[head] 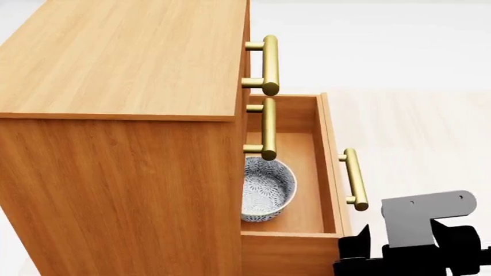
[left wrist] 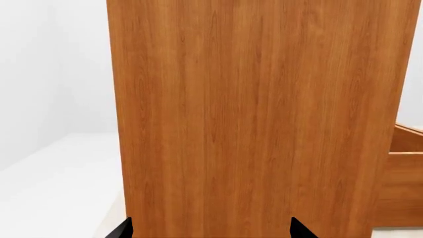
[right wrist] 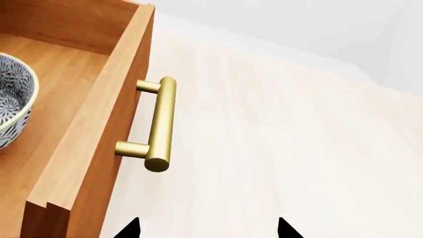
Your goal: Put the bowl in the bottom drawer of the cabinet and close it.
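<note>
Plainly, no lettering shows anywhere. The cabinet (head: 115,172) is a tall box of orange-brown wood grain, its flat side filling my left wrist view. The bottom drawer (head: 328,149) stands pulled out — a plain wooden box with a brass bar handle (right wrist: 160,124). The bowl (head: 265,188), round with fine blue-grey florals, sits on the drawer floor near the cabinet face. My left gripper (left wrist: 210,232) and right gripper (right wrist: 208,230) both hang spread, empty.
</note>
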Controlling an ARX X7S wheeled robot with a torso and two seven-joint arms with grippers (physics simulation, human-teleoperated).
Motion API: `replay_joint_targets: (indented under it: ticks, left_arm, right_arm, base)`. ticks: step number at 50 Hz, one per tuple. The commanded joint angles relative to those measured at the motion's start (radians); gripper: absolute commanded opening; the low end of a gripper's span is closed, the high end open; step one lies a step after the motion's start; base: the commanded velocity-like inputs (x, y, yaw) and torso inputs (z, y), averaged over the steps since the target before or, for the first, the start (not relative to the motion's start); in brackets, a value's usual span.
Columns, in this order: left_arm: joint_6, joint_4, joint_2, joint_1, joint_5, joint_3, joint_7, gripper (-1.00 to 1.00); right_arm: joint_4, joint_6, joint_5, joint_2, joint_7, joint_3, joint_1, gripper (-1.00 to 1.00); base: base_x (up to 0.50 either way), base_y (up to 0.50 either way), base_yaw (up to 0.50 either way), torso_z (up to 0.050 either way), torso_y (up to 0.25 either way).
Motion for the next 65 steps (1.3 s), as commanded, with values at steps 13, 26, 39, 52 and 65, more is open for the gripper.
replay_joint_targets:
  ticks: [13,26,39,52,65]
  left_arm:
    - [0.008,-0.007,0.0,-0.002,-0.003,0.003,0.0,1.0]
    - [0.012,-0.01,-0.001,-0.003,-0.003,0.004,0.0,1.0]
    - [0.016,-0.013,-0.002,-0.003,-0.006,0.005,-0.001,1.0]
    - [0.019,-0.015,-0.003,-0.003,-0.005,0.006,-0.002,1.0]
    - [0.02,-0.015,-0.004,-0.005,-0.008,0.007,-0.002,1.0]
  right_arm:
    - [0.009,-0.003,0.032,-0.027,0.0,-0.037,0.009,1.0]
    - [-0.005,0.004,0.036,-0.039,0.004,-0.055,0.008,1.0]
    - [-0.008,0.005,0.041,-0.049,0.007,-0.076,0.012,1.0]
    - [0.0,-0.001,0.046,-0.054,0.01,-0.09,0.013,1.0]
    - [0.014,-0.014,0.051,-0.063,0.017,-0.105,0.006,1.0]
  base:
    - [0.0,0.0,0.0,0.0,0.0]
    - [0.0,0.0,0.0,0.0,0.0]
    - [0.0,0.0,0.0,0.0,0.0]
    - [0.0,0.0,0.0,0.0,0.0]
    - [0.0,0.0,0.0,0.0,0.0]
